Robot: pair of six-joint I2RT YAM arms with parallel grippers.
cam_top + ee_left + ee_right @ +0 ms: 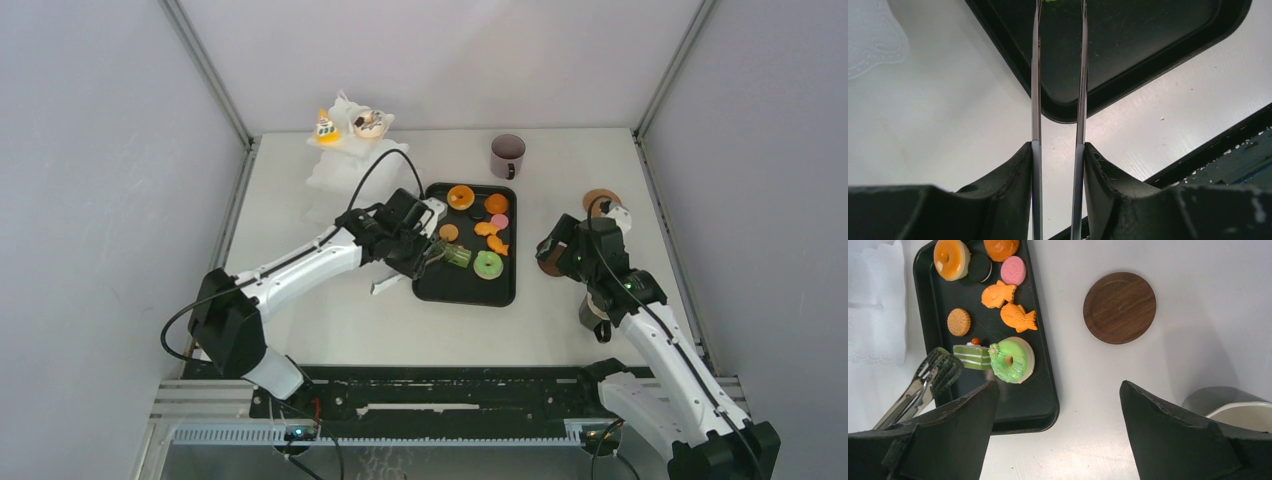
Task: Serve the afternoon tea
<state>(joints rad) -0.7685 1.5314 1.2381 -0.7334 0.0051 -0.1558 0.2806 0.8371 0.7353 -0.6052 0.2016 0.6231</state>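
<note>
Several toy pastries lie on the black tray (465,292), among them an orange doughnut (461,196), a green doughnut (1010,360) and a green cake slice (972,356). My left gripper (1058,147) is shut on metal tongs (1036,75). The tongs' tips (943,366) stand at the left end of the cake slice; whether they touch it I cannot tell. My right gripper (1058,390) hangs open over the table right of the tray, with nothing between its fingers. One dark mug (507,156) stands at the back, another (1233,405) beside the right gripper.
The white tiered stand (345,165) at the back left carries two pastries (326,128) on top. A round wooden coaster (1119,307) lies right of the tray, and another coaster (601,200) sits further back right. Grey walls close in the table on three sides.
</note>
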